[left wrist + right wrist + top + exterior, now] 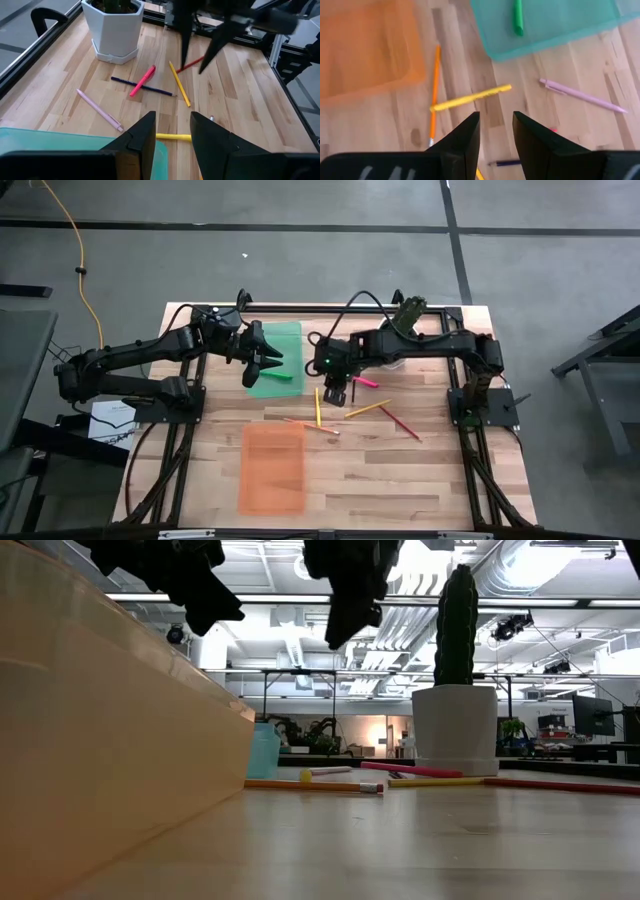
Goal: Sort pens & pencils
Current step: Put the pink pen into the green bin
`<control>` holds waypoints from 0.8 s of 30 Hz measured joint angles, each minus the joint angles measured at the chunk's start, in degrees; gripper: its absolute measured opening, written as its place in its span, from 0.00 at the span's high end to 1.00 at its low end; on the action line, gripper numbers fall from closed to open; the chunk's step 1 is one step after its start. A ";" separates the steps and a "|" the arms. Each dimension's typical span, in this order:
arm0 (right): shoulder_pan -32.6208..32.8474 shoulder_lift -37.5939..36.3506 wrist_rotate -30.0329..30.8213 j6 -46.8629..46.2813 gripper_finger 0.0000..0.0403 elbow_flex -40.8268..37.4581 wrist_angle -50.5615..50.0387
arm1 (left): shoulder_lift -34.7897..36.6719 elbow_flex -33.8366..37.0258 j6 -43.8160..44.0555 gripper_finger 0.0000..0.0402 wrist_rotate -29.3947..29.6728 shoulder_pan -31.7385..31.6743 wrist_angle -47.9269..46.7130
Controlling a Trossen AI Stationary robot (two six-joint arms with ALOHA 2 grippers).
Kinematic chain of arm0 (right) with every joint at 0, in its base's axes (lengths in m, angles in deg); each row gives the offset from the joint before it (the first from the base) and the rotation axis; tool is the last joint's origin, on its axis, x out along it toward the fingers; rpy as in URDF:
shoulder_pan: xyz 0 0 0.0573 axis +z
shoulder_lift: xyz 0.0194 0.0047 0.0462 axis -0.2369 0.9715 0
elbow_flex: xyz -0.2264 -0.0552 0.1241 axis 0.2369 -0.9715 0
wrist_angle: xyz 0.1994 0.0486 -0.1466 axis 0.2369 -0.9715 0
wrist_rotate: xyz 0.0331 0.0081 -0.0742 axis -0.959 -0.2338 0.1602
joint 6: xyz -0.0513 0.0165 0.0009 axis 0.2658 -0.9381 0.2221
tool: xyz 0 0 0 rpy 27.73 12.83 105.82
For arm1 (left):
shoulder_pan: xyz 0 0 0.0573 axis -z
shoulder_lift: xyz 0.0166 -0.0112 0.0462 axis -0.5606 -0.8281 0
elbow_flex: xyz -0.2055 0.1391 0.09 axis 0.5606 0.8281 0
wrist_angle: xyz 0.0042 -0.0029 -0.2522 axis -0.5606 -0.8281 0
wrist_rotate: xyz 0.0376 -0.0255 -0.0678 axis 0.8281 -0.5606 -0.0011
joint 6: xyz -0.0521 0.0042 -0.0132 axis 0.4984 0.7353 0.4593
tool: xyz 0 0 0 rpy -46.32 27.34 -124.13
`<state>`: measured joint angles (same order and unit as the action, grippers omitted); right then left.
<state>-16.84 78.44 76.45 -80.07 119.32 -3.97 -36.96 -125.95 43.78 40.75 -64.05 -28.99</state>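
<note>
Left gripper point(257, 370): fingers parted, empty, over the green tray point(276, 358) near the table's point(440, 480) far edge
Right gripper point(337, 394): parted, empty; mid-table
Green pen point(518, 16): in green tray
Other pens, pencils point(366, 409): loose mid-table, seemingly
Orange tray point(272, 468): near edge

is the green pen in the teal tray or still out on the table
In. The green pen lies inside the teal tray, alone there.
</note>
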 joint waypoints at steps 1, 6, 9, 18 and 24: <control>-0.09 0.00 -0.04 -0.01 0.73 -0.43 0.22 | 0.00 0.00 0.00 0.72 -0.06 0.00 0.00; 0.00 0.00 -1.66 -0.42 0.73 -1.71 0.57 | 0.00 0.00 -0.24 0.72 -0.20 0.00 -0.03; 0.02 -0.04 -2.73 -0.42 0.73 -2.69 2.09 | 0.00 0.00 -0.24 0.72 -0.20 0.00 -0.05; -0.18 -0.02 -4.04 -0.88 0.73 -6.53 3.02 | 0.00 0.00 -0.22 0.72 -0.17 0.00 -0.24; -1.00 0.00 -4.04 -1.29 0.73 -11.58 3.45 | 0.00 0.00 -0.02 0.72 -0.17 0.00 -0.52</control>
<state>-17.84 78.44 72.42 -81.35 107.74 -0.52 -36.96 -125.95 43.77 40.57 -64.05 -29.51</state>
